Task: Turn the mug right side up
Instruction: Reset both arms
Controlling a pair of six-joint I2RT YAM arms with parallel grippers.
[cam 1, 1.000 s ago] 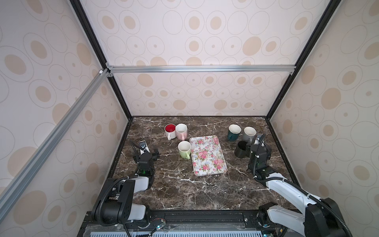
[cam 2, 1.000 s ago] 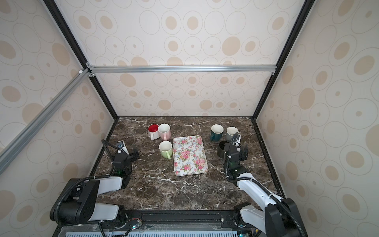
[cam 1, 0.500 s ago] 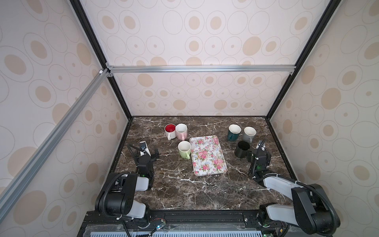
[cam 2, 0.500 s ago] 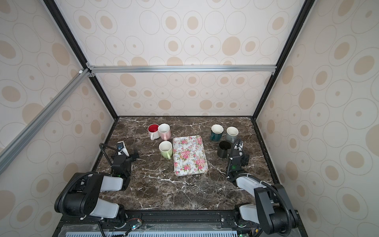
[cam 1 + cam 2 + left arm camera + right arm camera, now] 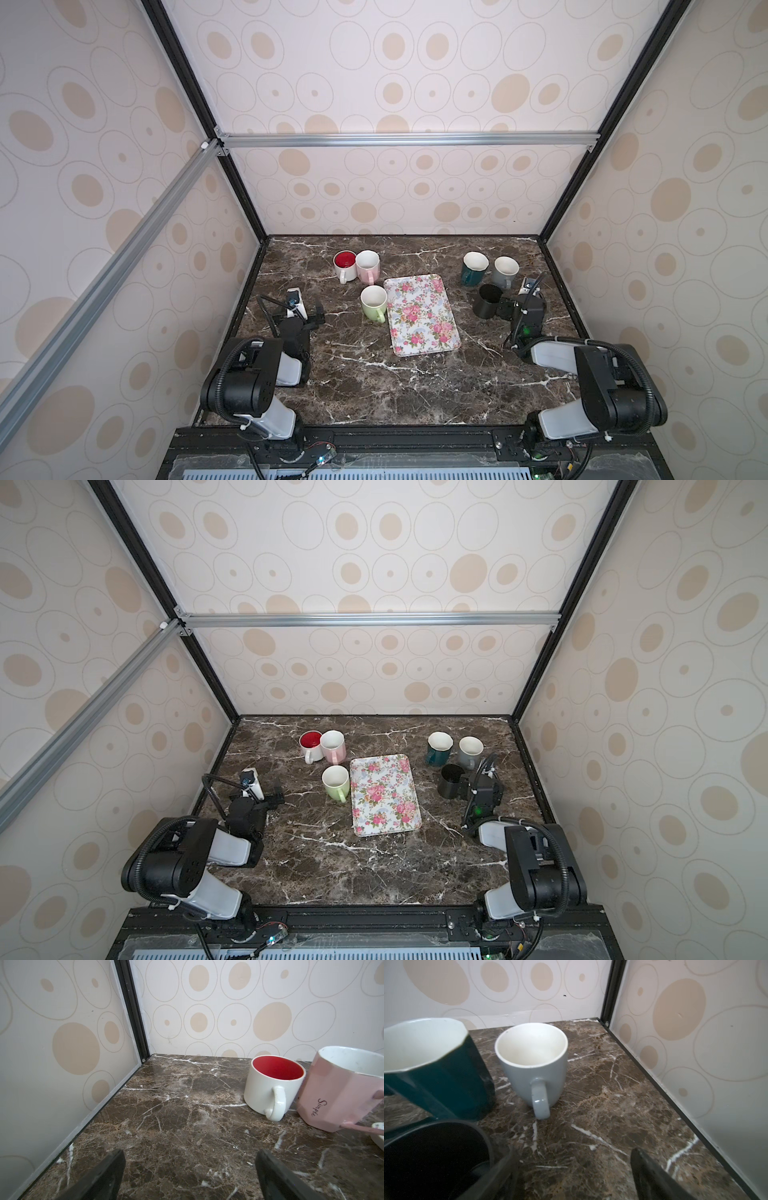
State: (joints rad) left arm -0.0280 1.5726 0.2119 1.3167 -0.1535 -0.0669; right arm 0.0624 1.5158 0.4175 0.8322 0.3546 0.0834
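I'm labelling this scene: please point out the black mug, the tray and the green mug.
black mug (image 5: 485, 310), in a top view, on its outer wall.
tray (image 5: 420, 318), in a top view, on its floral middle.
green mug (image 5: 373, 297), in a top view, on its white inside.

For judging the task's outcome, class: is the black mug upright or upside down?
Upright. The black mug stands with its open mouth facing up in both top views.

black mug (image 5: 436, 1147) blurred, cut by frame edge, just beside right gripper (image 5: 573, 1159); teal mug (image 5: 442, 1082) beyond it cropped. pink mug (image 5: 332, 1095) ahead of left gripper (image 5: 190, 1155) cropped.
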